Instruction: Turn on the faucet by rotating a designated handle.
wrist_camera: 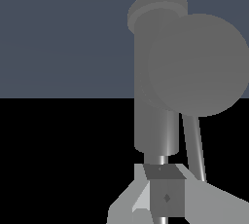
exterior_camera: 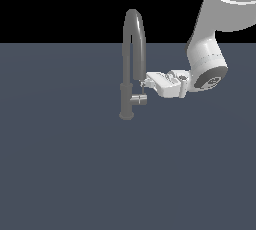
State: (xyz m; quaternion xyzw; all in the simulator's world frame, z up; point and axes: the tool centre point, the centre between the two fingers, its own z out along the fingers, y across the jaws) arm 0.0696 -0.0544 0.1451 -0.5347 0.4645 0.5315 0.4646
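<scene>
Grey metal made up the whole fixture. In the exterior view, the faucet [exterior_camera: 131,64] was seen standing upright on the slate-blue surface [exterior_camera: 60,164], its narrow inverted-U spout rising above the horizon line. The handle [exterior_camera: 138,99] was seen as a short silver stub jutting from the lower column toward the exterior view's right, with a thin rod rising from it. The gripper [exterior_camera: 144,82] was positioned level with the top of that rod, approaching from the exterior view's right on the white arm [exterior_camera: 207,64]. At this scale, contact between fingertips and rod could not be confirmed.

In the wrist view, the faucet [wrist_camera: 155,72] filled the frame, with the round end face of the handle [wrist_camera: 198,65] nearest the camera and the thin rod running down from it. One pale finger [wrist_camera: 214,201] was seen to lie beside that rod, with a darker pad at the bottom of the frame. How far the jaws were parted, and whether anything was held, could not be determined.

The handle was judged rigid, smooth and probably slippery, turning on a fixed pivot while the column stayed anchored. The rod was judged the best purchase, taken near its free end for leverage.
</scene>
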